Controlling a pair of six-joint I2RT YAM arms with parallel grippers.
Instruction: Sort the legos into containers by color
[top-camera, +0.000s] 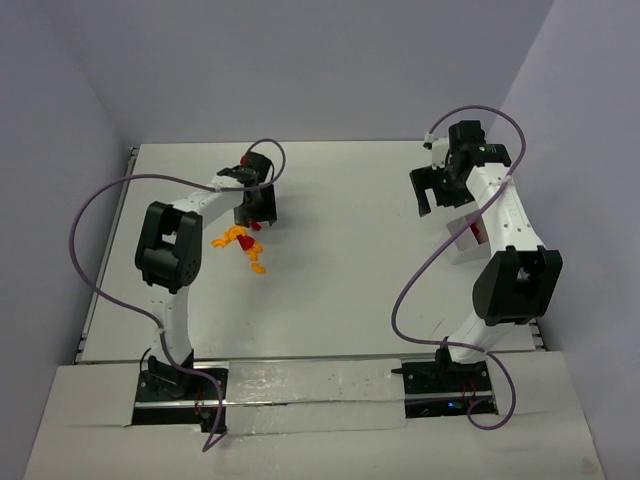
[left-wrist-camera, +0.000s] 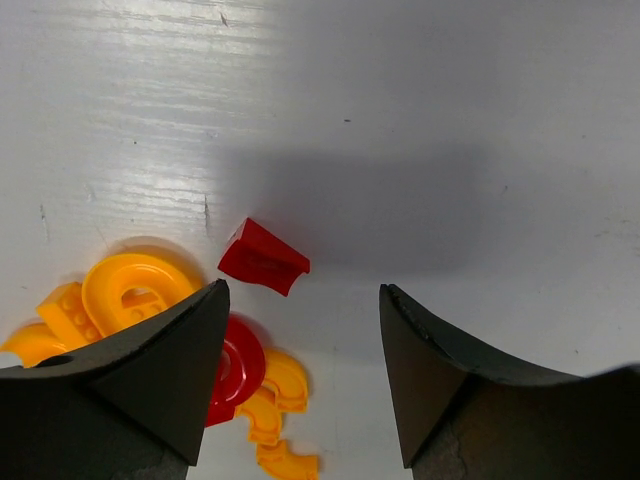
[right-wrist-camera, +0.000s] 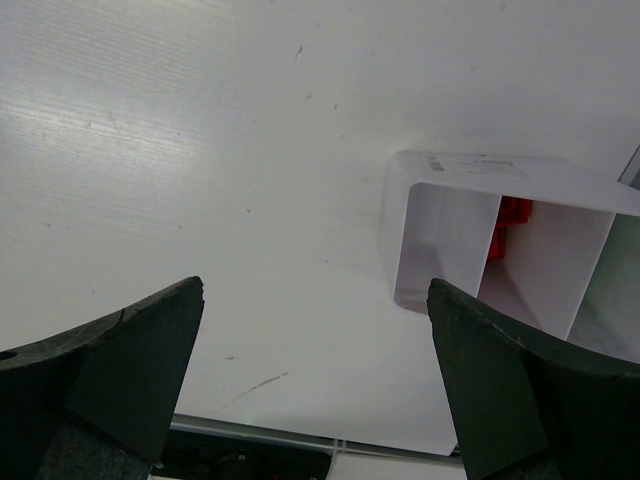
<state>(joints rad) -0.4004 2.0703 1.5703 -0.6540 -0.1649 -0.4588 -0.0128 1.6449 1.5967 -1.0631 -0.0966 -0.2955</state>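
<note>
Over on the left, the left arm (top-camera: 175, 250) reached out across the white desk (top-camera: 340, 270). Its jaws hung over a little heap of legos (top-camera: 242, 243) and stood apart with nothing between them. Through the left wrist view, a red wedge-shaped brick (left-wrist-camera: 263, 258) lay on the desk just ahead of the gap. To its left sat a yellow arch piece (left-wrist-camera: 135, 290), touching other yellow bits. Nearer the camera, a red round piece (left-wrist-camera: 238, 365) was partly hidden behind the black finger (left-wrist-camera: 150, 380) on that side, with small yellow curved pieces (left-wrist-camera: 272, 400) right beside it. Further right, the right arm (top-camera: 505, 230) held its jaws spread wide and empty above bare desk. Just to their right lay the white container (right-wrist-camera: 470, 166), split into compartments by thin walls, with red bricks (right-wrist-camera: 512, 225) showing in the second one; from above, the arm covered most of it
</note>
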